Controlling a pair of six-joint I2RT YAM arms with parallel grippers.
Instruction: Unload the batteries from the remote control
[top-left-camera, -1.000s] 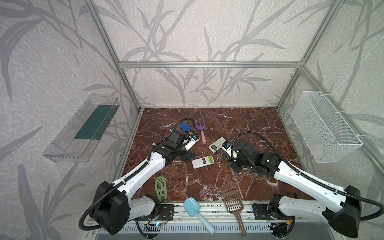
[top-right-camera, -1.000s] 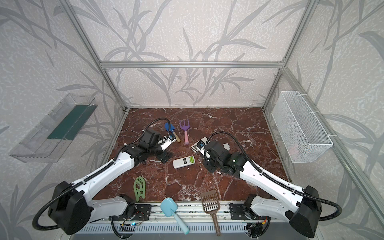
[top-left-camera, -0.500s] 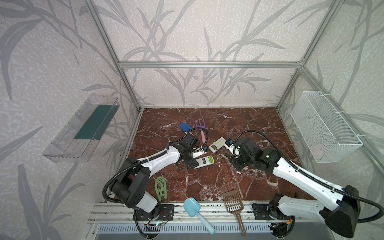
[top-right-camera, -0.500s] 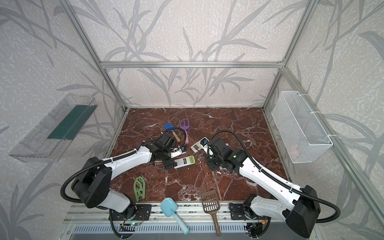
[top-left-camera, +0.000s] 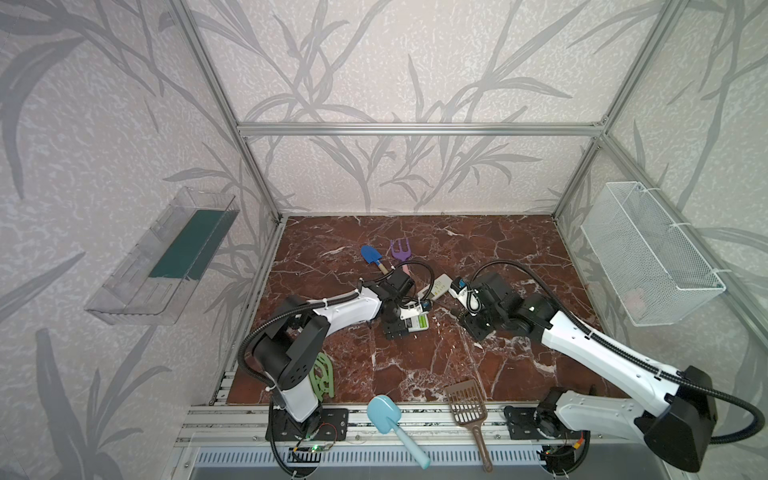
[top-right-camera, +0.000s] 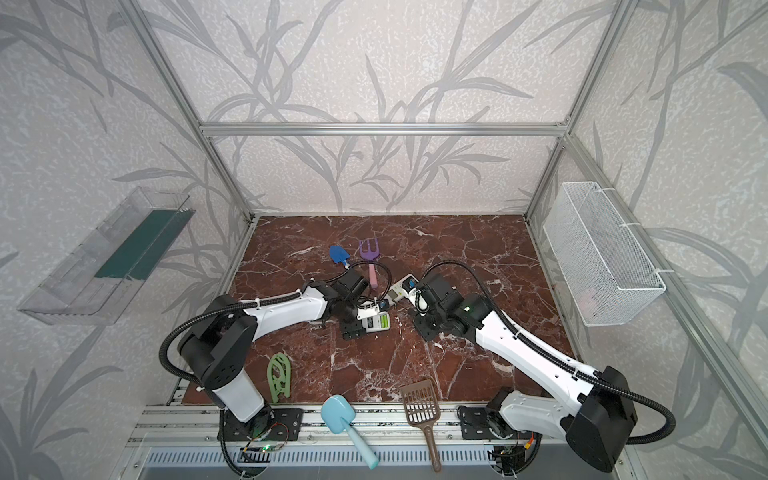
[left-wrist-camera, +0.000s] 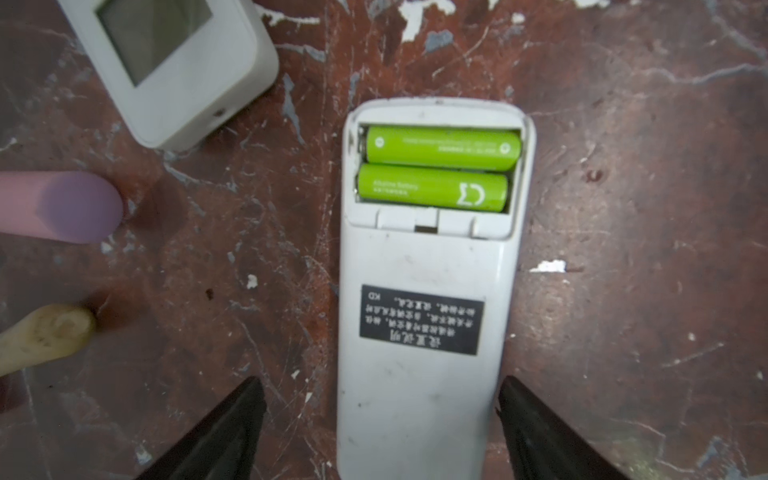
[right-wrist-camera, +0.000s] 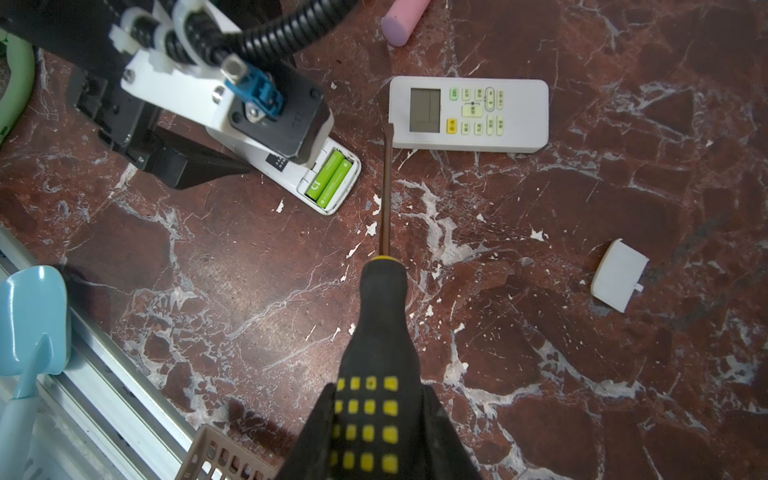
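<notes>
- Left wrist view: the left gripper (left-wrist-camera: 380, 382) hung low over the remote control (left-wrist-camera: 428, 266). Its jaws were apart, one dark finger on either side of the white body; whether they touched it I could not tell.
- The remote control lay face down on the marble floor (top-left-camera: 415, 374) with its compartment uncovered. The two lime-green batteries (left-wrist-camera: 434, 189) sat side by side inside, neither out yet.
- In both top views it lay just below the middle of the frame, only its battery end showing past the left gripper.
- A second before, the left gripper had stood up and to the left of the remote control, which lay bare; it had since swung over it and begun narrowing. I judged this a move to pin the body for prying.
- The right gripper (right-wrist-camera: 374, 415), right of centre in the top views, was clamped on the screwdriver (right-wrist-camera: 380, 299). The blade pointed between the open remote control and a second remote (right-wrist-camera: 469, 114) lying face up, touching no battery.
- The loose cover (right-wrist-camera: 619, 274) lay well apart.
</notes>
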